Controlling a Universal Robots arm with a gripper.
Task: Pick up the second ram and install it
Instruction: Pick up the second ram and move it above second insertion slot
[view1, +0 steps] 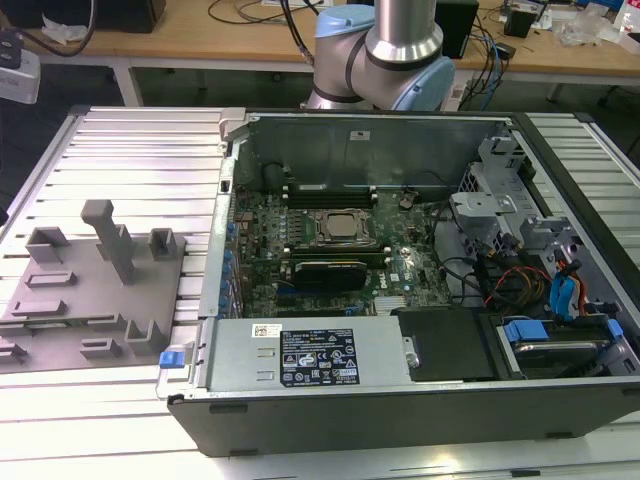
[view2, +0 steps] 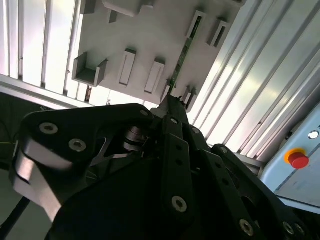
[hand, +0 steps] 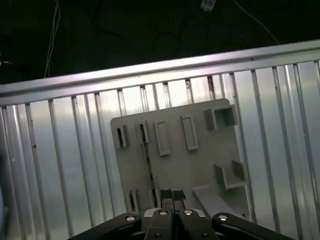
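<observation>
Looking along the black end effector (hand: 172, 194) in both wrist views: fingertips (hand: 165, 194) drawn together, nothing clamped between them. Hovering above a gray holder plate (hand: 200, 167), not touching it. Just beyond those fingertips and slightly to one side, the second ram (hand: 148, 167) (a thin green stick, seen edge-on) standing on its long edge in a narrow slot of the plate, untouched and not yet lifted out. Beside it on the same plate, two raised rectangular frames (hand: 162, 137), and farther off a U-shaped bracket (hand: 230, 175). Under the plate, the ribbed aluminium desk (hand: 60, 165), slats running roughly the same way as the ram. Beyond the desk's edge in the second wrist view, a pale box with a red button (view2: 298, 160).

Seen from the exterior view: plate lying toward the exterior view's left of the desk, an open computer case (view1: 400, 415) just beside it toward the exterior view's right. Inside the case, a silver power supply (view1: 300, 355) nearest, then a black-shrouded expansion card (view1: 325, 272), then the processor socket (view1: 340, 228) on the green motherboard. Behind the case, the arm's blue-and-silver base (view1: 385, 50). Farthest back, a wooden worktop (view1: 200, 40) strewn with cables.
</observation>
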